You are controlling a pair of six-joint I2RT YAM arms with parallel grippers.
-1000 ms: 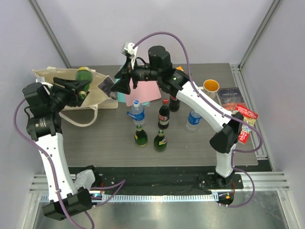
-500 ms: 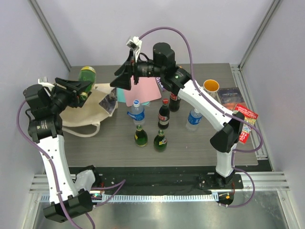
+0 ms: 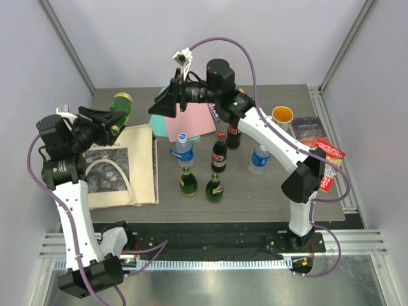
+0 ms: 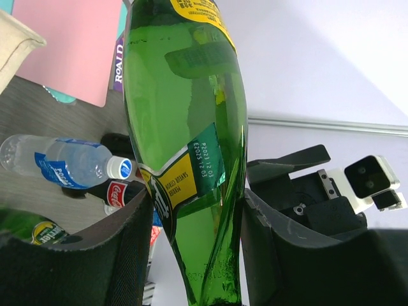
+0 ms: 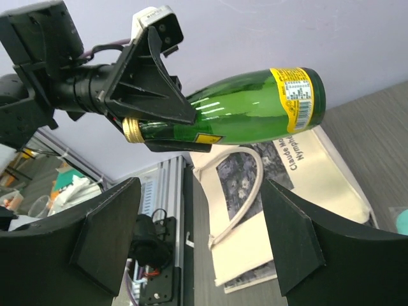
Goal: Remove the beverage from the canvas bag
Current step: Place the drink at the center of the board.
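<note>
The canvas bag (image 3: 127, 175) lies flat and slack at the near left, print up. Right of it, mid-table, stand two green bottles (image 3: 189, 183), a water bottle (image 3: 183, 149) and a cola bottle (image 3: 218, 153). They crowd any spot for setting down, and a sweep could topple them. Farther left, the left gripper (image 3: 104, 121) is clenched near the neck of the green drink bottle (image 3: 122, 104), held tilted in the air, outside the bag. Smooth glass with its heavy body sticking out could slip or twist. Farthest, the right gripper (image 3: 159, 106) hangs spread and empty above a pink sheet (image 3: 194, 121).
</note>
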